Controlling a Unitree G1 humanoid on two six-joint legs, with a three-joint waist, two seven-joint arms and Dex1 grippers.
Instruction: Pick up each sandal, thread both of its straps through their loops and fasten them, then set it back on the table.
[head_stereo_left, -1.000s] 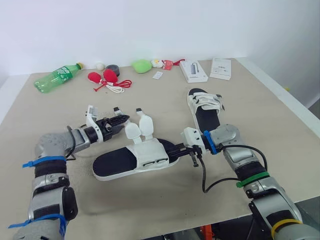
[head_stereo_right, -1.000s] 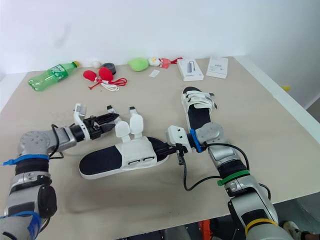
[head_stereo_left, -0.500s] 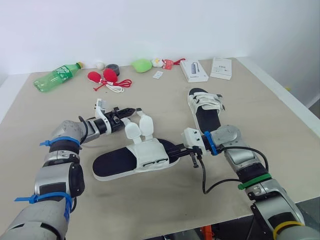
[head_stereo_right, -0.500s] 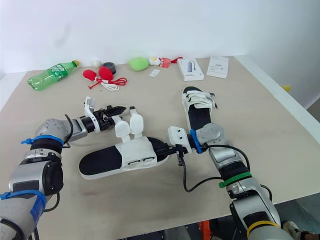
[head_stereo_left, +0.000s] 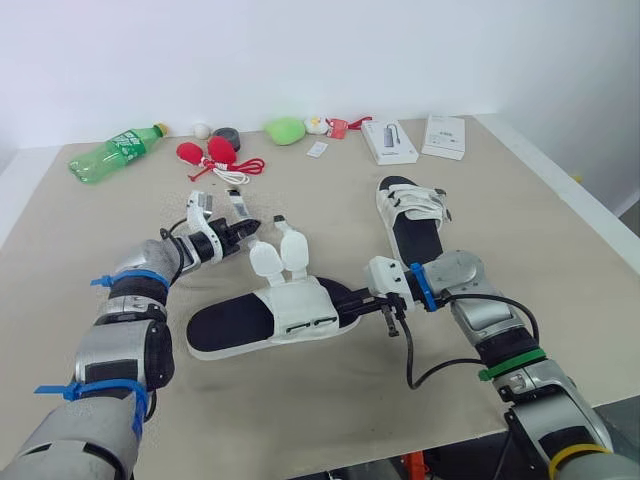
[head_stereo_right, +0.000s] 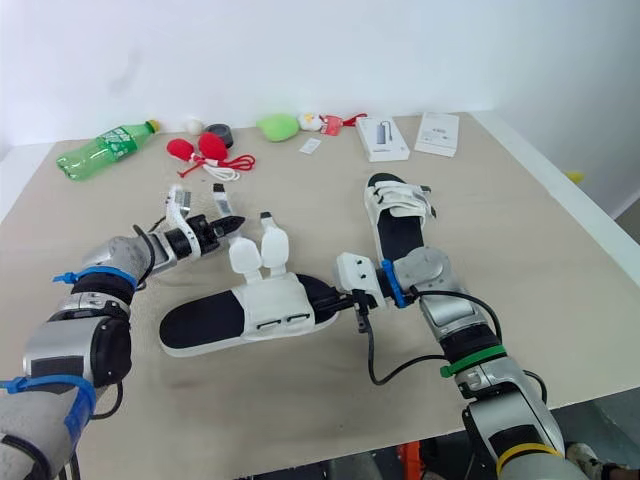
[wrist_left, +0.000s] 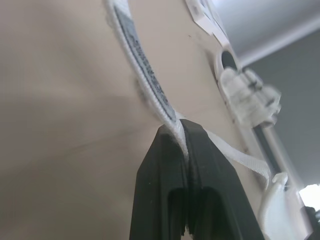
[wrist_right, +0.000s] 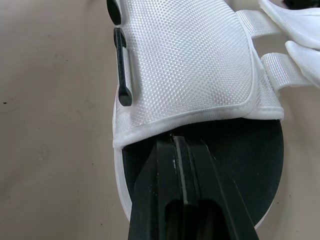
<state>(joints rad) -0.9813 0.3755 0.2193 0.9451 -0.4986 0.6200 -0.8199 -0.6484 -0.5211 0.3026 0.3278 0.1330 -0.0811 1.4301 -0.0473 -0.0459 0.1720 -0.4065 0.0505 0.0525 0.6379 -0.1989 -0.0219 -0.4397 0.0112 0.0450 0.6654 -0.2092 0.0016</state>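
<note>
The two head eyes are sitting side by side, looking forward and down from the near edge of the table (head_stereo_left: 300, 400), so both are sharing the whole tabletop. The left wrist camera is skimming low along the left gripper (wrist_left: 181, 131), very near a white strap (wrist_left: 145, 75) — facing the fastened sandal (wrist_left: 245, 95) on the right. The right wrist camera is looking along the right gripper (wrist_right: 174, 142), close over the unfastened sandal (wrist_right: 190, 60) — the one lying mid-table in the head views.

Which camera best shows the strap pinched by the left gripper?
Left wrist view: the strap is clamped in the shut left gripper. Head views show it small; the right wrist view catches strap roots on the sandal.
</note>
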